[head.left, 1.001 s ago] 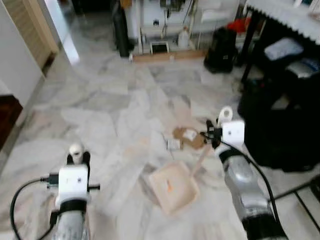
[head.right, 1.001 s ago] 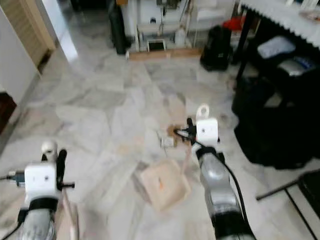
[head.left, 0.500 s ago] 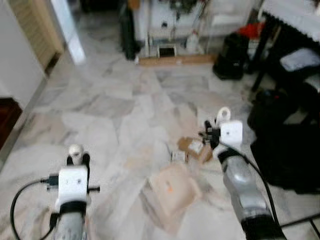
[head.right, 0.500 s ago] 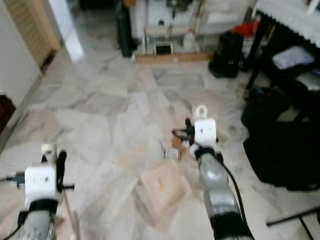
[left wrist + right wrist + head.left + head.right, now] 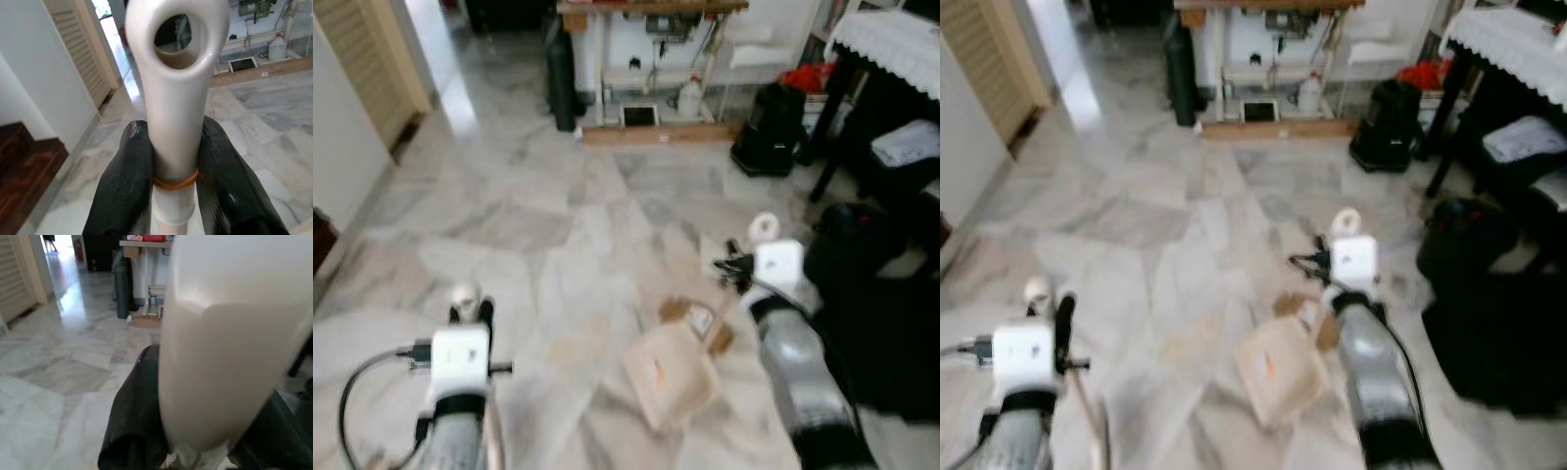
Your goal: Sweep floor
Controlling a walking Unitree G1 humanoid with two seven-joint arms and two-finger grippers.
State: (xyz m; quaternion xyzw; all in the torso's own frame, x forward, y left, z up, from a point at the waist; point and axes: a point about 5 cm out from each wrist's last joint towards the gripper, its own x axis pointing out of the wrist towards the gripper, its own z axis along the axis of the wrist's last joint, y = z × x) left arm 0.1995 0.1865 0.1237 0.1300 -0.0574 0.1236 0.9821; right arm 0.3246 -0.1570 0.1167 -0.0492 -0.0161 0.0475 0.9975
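Note:
My left gripper (image 5: 173, 169) is shut on the white broom handle (image 5: 176, 93), whose ring-shaped top (image 5: 465, 295) rises at the lower left. My right gripper (image 5: 745, 270) is shut on the cream dustpan handle (image 5: 230, 333), with one black finger (image 5: 139, 421) beside it. The beige dustpan (image 5: 671, 377) rests on the marble floor in front of me. Its far edge lies against brown cardboard scraps and a white paper slip (image 5: 695, 315). The broom head is hidden.
Black bags (image 5: 876, 294) are heaped at the right under a table with a white cloth (image 5: 891, 34). A black backpack (image 5: 769, 117), a dark bin (image 5: 561, 73) and a wooden shelf (image 5: 646, 59) line the back. A louvered door (image 5: 362, 69) stands at the left.
The whole view has shifted as I move. The dustpan now lies closer to the cardboard scraps, touching them. Both grippers keep their hold.

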